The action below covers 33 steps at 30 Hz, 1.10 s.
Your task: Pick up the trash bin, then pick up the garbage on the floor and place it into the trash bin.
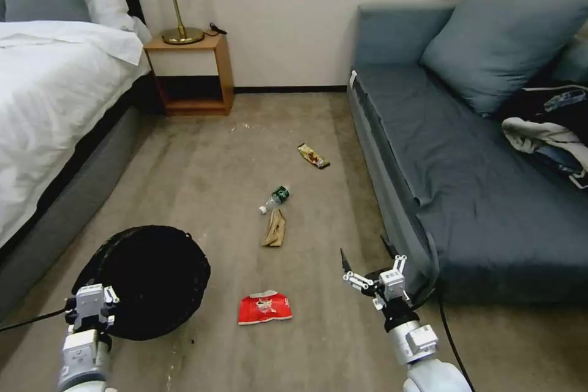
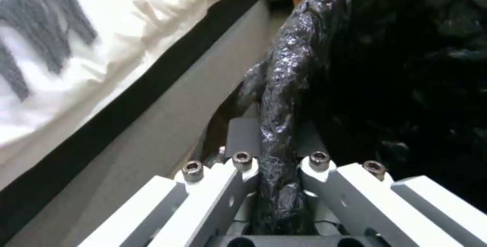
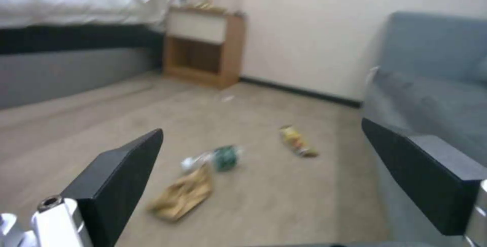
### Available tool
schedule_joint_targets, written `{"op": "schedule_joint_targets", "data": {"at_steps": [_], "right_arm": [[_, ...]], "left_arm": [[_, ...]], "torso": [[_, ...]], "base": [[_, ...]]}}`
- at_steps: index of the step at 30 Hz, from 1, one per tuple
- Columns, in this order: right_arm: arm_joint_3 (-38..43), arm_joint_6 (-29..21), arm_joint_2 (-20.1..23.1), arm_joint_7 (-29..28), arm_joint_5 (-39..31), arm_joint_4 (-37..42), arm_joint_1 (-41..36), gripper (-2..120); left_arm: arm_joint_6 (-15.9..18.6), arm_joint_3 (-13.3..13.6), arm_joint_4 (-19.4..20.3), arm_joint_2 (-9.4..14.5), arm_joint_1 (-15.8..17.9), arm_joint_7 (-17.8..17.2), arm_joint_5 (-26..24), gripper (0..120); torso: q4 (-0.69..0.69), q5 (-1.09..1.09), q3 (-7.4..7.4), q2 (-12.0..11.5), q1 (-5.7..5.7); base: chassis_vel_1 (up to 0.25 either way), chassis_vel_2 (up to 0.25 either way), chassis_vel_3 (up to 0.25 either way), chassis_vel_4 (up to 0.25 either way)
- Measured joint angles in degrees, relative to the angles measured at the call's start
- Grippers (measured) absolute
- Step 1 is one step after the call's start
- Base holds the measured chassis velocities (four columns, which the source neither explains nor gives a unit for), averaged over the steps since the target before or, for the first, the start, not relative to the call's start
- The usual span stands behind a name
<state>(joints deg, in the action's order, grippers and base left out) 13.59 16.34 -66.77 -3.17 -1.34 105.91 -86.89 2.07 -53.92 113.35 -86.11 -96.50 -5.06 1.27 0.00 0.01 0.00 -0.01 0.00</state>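
The trash bin point(image 1: 153, 278), round and lined with a black bag, sits low at the left beside the bed. My left gripper point(image 1: 92, 303) is shut on its near rim; the left wrist view shows the black bag rim point(image 2: 276, 125) pinched between the fingers. Garbage lies on the carpet: a red-and-white snack packet point(image 1: 264, 307), a brown paper bag point(image 1: 275, 228) point(image 3: 182, 195), a small clear bottle with green label point(image 1: 275, 198) point(image 3: 215, 158) and a yellow-brown candy wrapper point(image 1: 313, 156) point(image 3: 297, 141). My right gripper point(image 1: 367, 263) hangs open above the floor beside the sofa, right of the packet.
A bed point(image 1: 49, 92) with white sheets runs along the left. A wooden nightstand point(image 1: 193, 73) with a lamp stands at the far wall. A blue-grey sofa point(image 1: 465, 165) with a cushion and clothes point(image 1: 551, 128) lines the right. Carpet lies between them.
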Motion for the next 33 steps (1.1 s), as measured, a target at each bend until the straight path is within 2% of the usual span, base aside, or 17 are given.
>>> {"op": "schedule_joint_targets", "data": {"at_steps": [2, 4, 5, 9, 11, 14, 17, 19, 21, 27, 33], "right_arm": [[-3.89, -3.31, 3.25, 0.81, -4.12, -0.91, 3.00, 100], [-7.50, -8.40, 6.51, 4.15, -8.66, -1.60, 6.45, 100], [-7.50, -8.40, 6.51, 4.15, -8.66, -1.60, 6.45, 100], [-18.06, -18.54, 10.18, 7.47, -15.50, -5.78, 17.82, 100], [-20.38, -20.31, 10.11, 8.36, -16.61, -7.04, 20.58, 100], [-25.75, -24.06, 8.09, 11.82, -17.86, -12.89, 27.27, 100], [-28.30, -24.90, 6.31, 13.60, -17.89, -16.71, 30.32, 100], [-32.11, -24.36, 2.33, 16.06, -17.17, -26.12, 36.01, 100], [-32.75, -24.17, 1.61, 16.54, -16.98, -27.80, 36.95, 100], [-37.36, -23.27, -5.24, 20.46, -15.30, -40.72, 44.83, 100], [-36.71, -22.19, -10.15, 22.80, -9.63, -49.80, 46.58, 98]], "left_arm": [[-0.23, -0.27, -0.23, -0.03, -0.06, 0.01, -0.07, 5], [-0.45, -0.57, -0.38, -0.07, -0.09, 0.01, -0.07, 5], [-0.45, -0.57, -0.38, -0.07, -0.09, 0.01, -0.07, 5], [-0.54, -1.40, -0.51, -0.42, -0.14, 0.02, -0.05, 5], [-0.54, -1.50, -0.51, -0.58, -0.21, 0.02, -0.03, 5], [-0.54, -1.54, -0.24, -0.99, -0.34, 0.02, 0.24, 5], [-0.52, -1.51, -0.10, -1.20, -0.38, 0.02, 0.50, 5], [-0.26, -1.42, 0.15, -1.52, -0.41, 0.09, 0.60, 5], [-0.12, -1.43, 0.31, -1.61, -0.45, 0.10, 0.50, 5], [0.43, -1.47, 1.43, -1.86, -0.64, 0.23, 0.27, 5], [0.46, -1.36, 1.07, -2.39, -0.30, 0.15, 0.38, 5]], "torso": [[0.01, -0.01, 0.00, 0.00, 0.00], [0.00, -0.01, 0.00, 0.00, 0.00], [0.00, -0.01, 0.00, 0.00, 0.00], [0.00, -0.01, 0.01, 0.00, 0.00], [0.02, -0.01, 0.00, 0.00, 0.00], [0.02, -0.02, 0.01, 0.00, 0.00], [0.00, -0.01, 0.01, 0.00, 0.00], [0.01, -0.02, 0.01, 0.00, 0.00], [0.00, -0.03, 0.01, 0.00, 0.00], [0.01, -0.02, 0.01, 0.00, 0.00], [0.02, 0.00, 0.01, 0.00, 0.00]], "base": [[0.040, -0.036, -0.056, 0.037], [0.000, 0.000, 0.000, 0.000], [0.000, 0.000, 0.000, 0.000], [0.000, 0.000, 0.000, 0.000], [0.000, 0.000, 0.000, 0.000], [0.000, 0.000, 0.000, 0.000], [0.000, 0.000, 0.000, 0.000], [0.000, 0.000, 0.000, 0.000], [0.000, 0.000, 0.000, 0.000], [0.000, 0.000, 0.000, 0.000], [0.000, 0.000, 0.000, 0.000]]}}
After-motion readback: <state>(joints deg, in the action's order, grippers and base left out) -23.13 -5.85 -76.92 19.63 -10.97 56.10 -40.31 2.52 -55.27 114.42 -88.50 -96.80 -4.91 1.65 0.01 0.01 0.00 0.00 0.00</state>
